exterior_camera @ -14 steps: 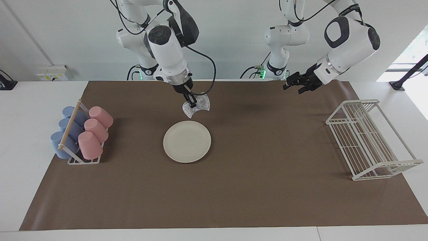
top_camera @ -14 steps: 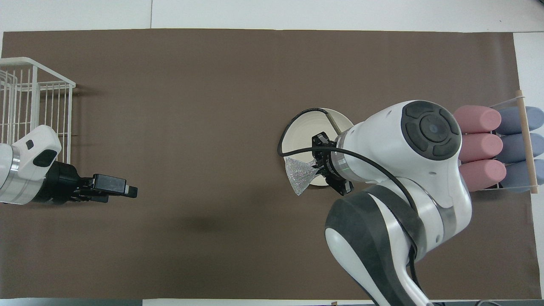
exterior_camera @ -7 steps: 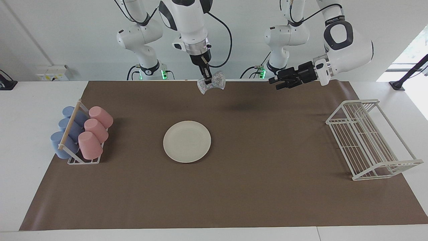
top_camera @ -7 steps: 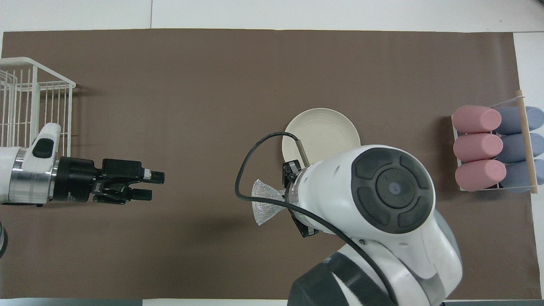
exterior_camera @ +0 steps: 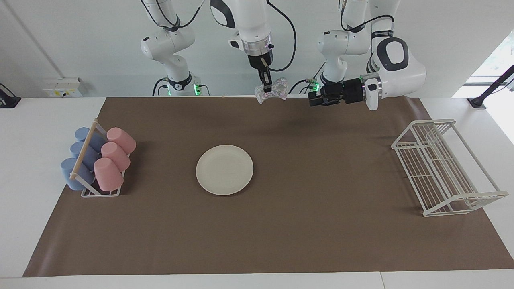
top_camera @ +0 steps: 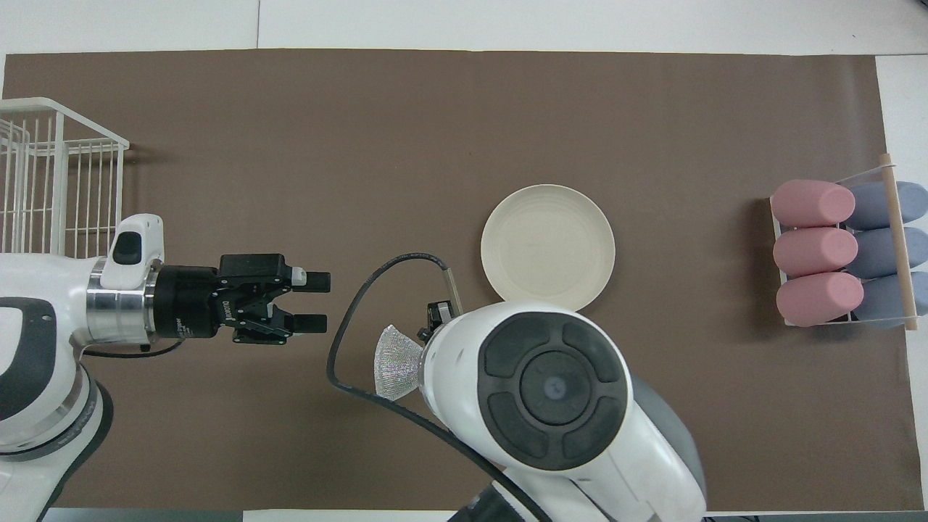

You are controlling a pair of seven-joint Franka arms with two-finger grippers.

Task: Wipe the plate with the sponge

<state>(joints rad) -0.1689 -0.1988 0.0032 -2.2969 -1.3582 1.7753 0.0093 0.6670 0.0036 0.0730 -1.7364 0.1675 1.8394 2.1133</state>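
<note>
The cream-white plate (exterior_camera: 224,169) (top_camera: 548,246) lies bare on the brown mat, somewhat toward the right arm's end. My right gripper (exterior_camera: 267,89) hangs high over the mat's edge nearest the robots, shut on the silvery crinkled sponge (exterior_camera: 279,90) (top_camera: 395,353), which dangles well clear of the plate. In the overhead view the right arm's wrist hides that gripper. My left gripper (exterior_camera: 312,99) (top_camera: 319,301) is level in the air, open, its fingers pointing at the sponge with a short gap between them.
A rack of pink and blue cups (exterior_camera: 96,160) (top_camera: 841,254) stands at the right arm's end of the mat. A white wire dish rack (exterior_camera: 441,168) (top_camera: 43,181) stands at the left arm's end.
The right gripper has carried the sponge up from beside the plate, toward the robots and the left arm. The left gripper has swung toward the sponge and levelled out.
</note>
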